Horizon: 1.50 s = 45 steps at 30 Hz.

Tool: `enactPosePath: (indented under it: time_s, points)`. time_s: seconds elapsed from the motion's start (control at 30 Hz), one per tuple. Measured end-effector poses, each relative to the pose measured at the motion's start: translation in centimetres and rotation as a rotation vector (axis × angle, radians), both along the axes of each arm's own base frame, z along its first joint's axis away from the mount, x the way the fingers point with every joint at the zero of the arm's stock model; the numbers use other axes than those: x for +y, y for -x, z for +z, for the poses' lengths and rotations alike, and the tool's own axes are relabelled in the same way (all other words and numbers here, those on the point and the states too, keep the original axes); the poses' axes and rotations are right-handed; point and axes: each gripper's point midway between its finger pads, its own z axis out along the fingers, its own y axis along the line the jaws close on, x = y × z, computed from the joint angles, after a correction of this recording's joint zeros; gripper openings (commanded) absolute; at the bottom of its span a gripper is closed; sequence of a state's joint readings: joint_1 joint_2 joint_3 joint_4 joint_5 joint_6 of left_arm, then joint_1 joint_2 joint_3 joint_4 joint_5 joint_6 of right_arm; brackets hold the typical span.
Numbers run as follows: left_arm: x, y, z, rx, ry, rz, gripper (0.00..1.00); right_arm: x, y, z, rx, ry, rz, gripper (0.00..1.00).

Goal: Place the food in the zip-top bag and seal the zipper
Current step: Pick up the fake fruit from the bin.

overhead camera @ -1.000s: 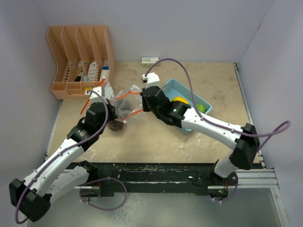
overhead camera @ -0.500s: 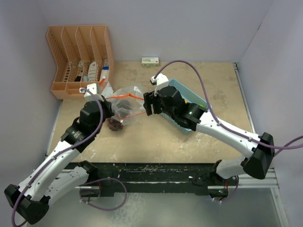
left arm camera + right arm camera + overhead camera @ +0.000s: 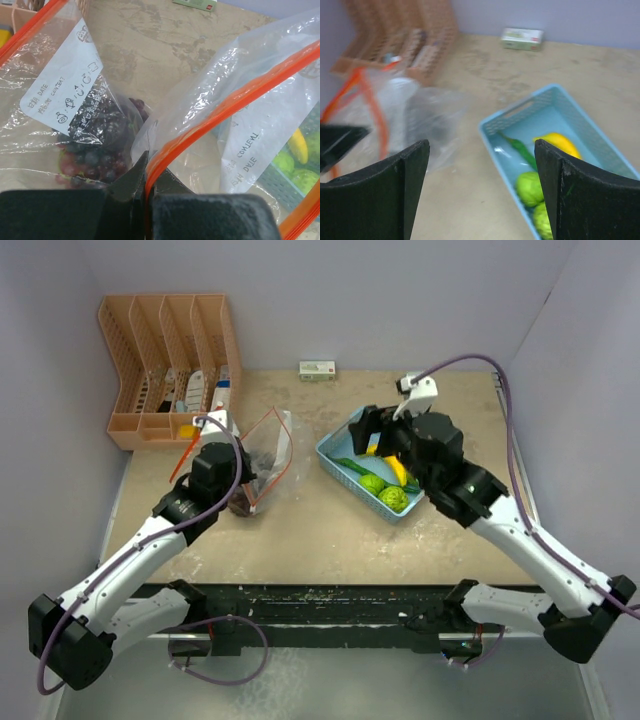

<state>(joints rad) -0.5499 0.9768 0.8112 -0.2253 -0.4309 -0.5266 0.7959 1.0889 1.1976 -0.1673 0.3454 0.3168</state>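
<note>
Looking at a tan surface (image 3: 330, 540) with an orange rack (image 3: 165, 350) at the far left. Got a blue basket (image 3: 325, 448) right of center, and a clear bag (image 3: 268, 445) standing open just left of it, not touching. Got the left claw (image 3: 146, 172) clamped tight on the bag's orange zipper edge, only really obvious from its wrist cam. Can see the right claw (image 3: 480, 150) spread wide above the basket, holding nothing. Sitting in the basket: banana (image 3: 557, 144), two bumpy green fruits (image 3: 530, 187), a long green veg (image 3: 521, 149). Already in the bag: grapes (image 3: 95, 155), just a dark blob from the top. Way back by the wall, a small box (image 3: 317, 369).
</note>
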Motion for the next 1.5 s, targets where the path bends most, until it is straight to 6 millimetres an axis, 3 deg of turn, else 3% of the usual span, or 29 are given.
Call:
enactPosePath:
  time_s: [0.1, 0.17, 0.23, 0.37, 0.43, 0.73, 0.87, 0.93, 1.03, 1.1, 1.2, 1.33, 1.4, 1.5]
  points:
    - [-0.3, -0.1, 0.1, -0.005, 0.006, -0.011, 0.00, -3.0, -3.9, -2.2, 0.066, 0.052, -0.158, 0.85]
    - [-0.4, -0.2, 0.3, -0.015, 0.002, -0.019, 0.00, -4.5, -6.4, -5.6, 0.143, 0.113, -0.235, 0.83]
    - [-0.4, -0.2, 0.4, -0.018, 0.000, -0.024, 0.00, -5.7, -8.5, -11.0, 0.260, 0.192, -0.273, 0.82]
    - [-0.5, -0.1, 0.5, -0.017, -0.016, -0.042, 0.00, -7.6, -9.6, -20.0, 0.458, 0.331, -0.305, 0.81]
    - [-0.5, -0.1, 1.1, -0.028, -0.015, -0.048, 0.00, -8.2, -9.7, -22.8, 0.519, 0.376, -0.309, 0.81]
    - [-0.8, 0.3, 2.7, -0.068, 0.013, -0.074, 0.00, -10.0, -11.1, -27.1, 0.598, 0.453, -0.313, 0.78]
    - [-0.9, 0.4, 2.7, -0.068, 0.014, -0.078, 0.00, -11.3, -11.4, -30.4, 0.665, 0.496, -0.328, 0.72]
    - [-0.9, 0.4, 2.7, -0.069, 0.015, -0.082, 0.00, -11.6, -11.4, -31.7, 0.689, 0.509, -0.332, 0.64]
    - [-0.9, 0.4, 2.8, -0.071, 0.013, -0.087, 0.00, -11.5, -11.9, -32.0, 0.677, 0.507, -0.330, 0.22]
    - [-1.0, 0.5, 2.9, -0.074, 0.015, -0.090, 0.00, -11.4, -12.1, -32.0, 0.669, 0.504, -0.327, 0.06]
    - [-1.0, 0.6, 3.1, -0.079, 0.017, -0.092, 0.00, -11.2, -12.3, -31.9, 0.663, 0.495, -0.327, 0.00]
    - [-0.9, 0.5, 3.0, -0.076, 0.007, -0.092, 0.00, -11.3, -11.8, -30.7, 0.646, 0.480, -0.324, 0.00]
    - [-0.7, 0.4, 2.8, -0.073, -0.004, -0.083, 0.00, -11.1, -11.5, -28.8, 0.618, 0.453, -0.312, 0.00]
    - [-0.3, 0.1, 1.9, -0.044, -0.035, -0.058, 0.00, -10.3, -11.5, -23.6, 0.518, 0.367, -0.280, 0.00]
